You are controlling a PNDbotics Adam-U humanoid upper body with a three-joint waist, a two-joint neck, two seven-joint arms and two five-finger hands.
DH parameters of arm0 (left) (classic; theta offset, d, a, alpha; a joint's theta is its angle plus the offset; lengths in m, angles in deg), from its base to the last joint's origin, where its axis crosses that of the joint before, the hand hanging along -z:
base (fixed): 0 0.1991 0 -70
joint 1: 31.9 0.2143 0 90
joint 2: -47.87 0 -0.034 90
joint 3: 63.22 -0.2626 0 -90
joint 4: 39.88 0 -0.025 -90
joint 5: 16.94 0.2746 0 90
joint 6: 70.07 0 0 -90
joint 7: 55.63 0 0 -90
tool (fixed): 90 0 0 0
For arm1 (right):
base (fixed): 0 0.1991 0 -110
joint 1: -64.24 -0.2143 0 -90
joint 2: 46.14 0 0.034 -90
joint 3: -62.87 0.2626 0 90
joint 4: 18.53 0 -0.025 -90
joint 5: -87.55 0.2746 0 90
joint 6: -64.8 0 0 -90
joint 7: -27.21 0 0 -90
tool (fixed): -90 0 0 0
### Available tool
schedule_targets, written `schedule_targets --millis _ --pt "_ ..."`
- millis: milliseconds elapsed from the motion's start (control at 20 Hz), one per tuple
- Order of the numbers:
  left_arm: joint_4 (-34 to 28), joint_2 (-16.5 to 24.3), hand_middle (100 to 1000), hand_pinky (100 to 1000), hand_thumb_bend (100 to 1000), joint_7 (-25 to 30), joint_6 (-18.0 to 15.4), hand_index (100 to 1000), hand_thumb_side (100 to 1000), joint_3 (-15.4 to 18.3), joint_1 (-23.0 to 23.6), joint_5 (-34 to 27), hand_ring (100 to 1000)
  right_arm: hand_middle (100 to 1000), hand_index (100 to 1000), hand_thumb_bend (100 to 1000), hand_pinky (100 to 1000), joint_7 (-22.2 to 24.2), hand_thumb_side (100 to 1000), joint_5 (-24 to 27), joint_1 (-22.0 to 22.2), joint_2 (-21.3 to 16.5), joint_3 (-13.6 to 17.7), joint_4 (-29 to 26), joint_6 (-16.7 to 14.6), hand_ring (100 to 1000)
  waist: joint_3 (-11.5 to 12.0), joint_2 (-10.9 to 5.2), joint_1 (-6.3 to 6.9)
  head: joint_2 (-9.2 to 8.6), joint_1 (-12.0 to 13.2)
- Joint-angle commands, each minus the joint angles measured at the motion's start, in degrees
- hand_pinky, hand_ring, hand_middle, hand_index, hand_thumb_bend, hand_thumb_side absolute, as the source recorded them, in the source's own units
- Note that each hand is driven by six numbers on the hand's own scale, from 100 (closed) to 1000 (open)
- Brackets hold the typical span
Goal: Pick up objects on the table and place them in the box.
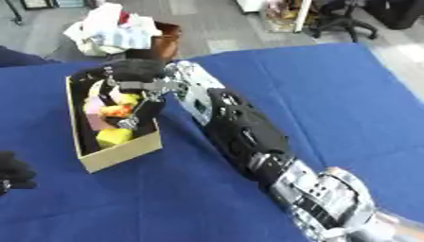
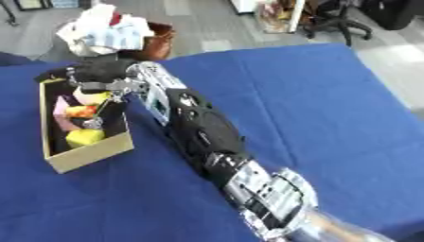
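1. Nearest the camera, the robot's right arm (image 1: 248, 137), black with silver joints, enters at the lower right and runs diagonally across the blue cloth-covered surface (image 1: 331, 94) toward the upper left.
2. At the left edge, only the left eye view shows a dark rounded shape, the left hand (image 1: 13, 172), low over the surface; whether its fingers are straight or curled cannot be told. The right eye view does not include it.
3. The open rectangular cardboard box (image 1: 124, 152) with a dark interior sits on the left part of the surface. Inside lie a yellow block (image 1: 114, 137) at the near end, a pink block (image 1: 93, 113) along the left wall, and an orange and yellow item (image 1: 119, 109) in the middle.
4. The right hand (image 1: 132, 75) hangs over the far end of the box, fingers pointing nearly level across it and spread, clasping nothing that can be made out.
5. Beyond the surface, on the floor, a brown bin (image 2: 157, 42) holds a heap of white and pale blue cloth (image 2: 103, 28).
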Motion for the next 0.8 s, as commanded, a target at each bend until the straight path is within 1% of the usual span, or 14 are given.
schedule_targets --millis 50,100,150,250,300,350,450,800 --pt "-0.89 0.53 631 638 100 0.10 -0.11 796 797 0.00 -0.75 -0.37 663 1000 1000 100 906 7.66 828 0.85 -1.17 -0.58 1.59 -1.03 -9.69 998 -0.02 -1.71 -0.57 -0.73 -0.11" --pt "-0.89 0.52 630 637 100 0.07 -0.12 796 796 0.03 -0.76 -0.38 663 1000 1000 100 897 7.01 1000 0.60 -1.14 -0.72 2.04 -0.51 -9.35 993 -0.05 -1.72 -0.56 -0.74 -0.12" --pt "-0.90 0.52 630 637 100 0.05 -0.12 796 796 0.04 -0.77 -0.40 663 1000 993 100 890 6.36 1000 0.18 -1.13 -0.77 2.34 -0.08 -8.89 987 -0.06 -1.73 -0.55 -0.78 -0.13" --pt "-0.89 0.51 630 637 100 0.03 -0.11 796 797 0.04 -0.77 -0.41 663 1000 937 100 887 5.40 1000 -0.65 -1.08 -0.69 2.49 0.68 -8.15 987 -0.09 -1.74 -0.54 -0.83 -0.11" --pt "-0.90 0.51 630 637 100 0.03 -0.12 796 796 0.04 -0.78 -0.42 663 1000 893 100 884 5.04 1000 -0.98 -1.05 -0.63 2.48 0.97 -7.96 984 -0.09 -1.75 -0.54 -0.83 -0.12" --pt "-0.90 0.50 630 637 100 0.02 -0.12 796 796 0.04 -0.78 -0.42 663 1000 873 100 882 4.82 1000 -1.25 -1.01 -0.59 2.45 1.20 -7.86 982 -0.09 -1.76 -0.54 -0.83 -0.13" --pt "-0.92 0.50 630 637 100 0.01 -0.13 796 795 0.05 -0.79 -0.44 663 1000 865 100 882 4.60 1000 -1.57 -0.99 -0.51 2.41 1.56 -7.73 982 -0.08 -1.75 -0.53 -0.86 -0.15" --pt "-0.93 0.50 630 637 100 -0.01 -0.11 796 796 0.06 -0.80 -0.46 663 1000 881 100 876 4.49 1000 -1.30 -0.92 -0.53 2.40 1.83 -7.97 972 -0.07 -1.72 -0.56 -0.84 -0.14"
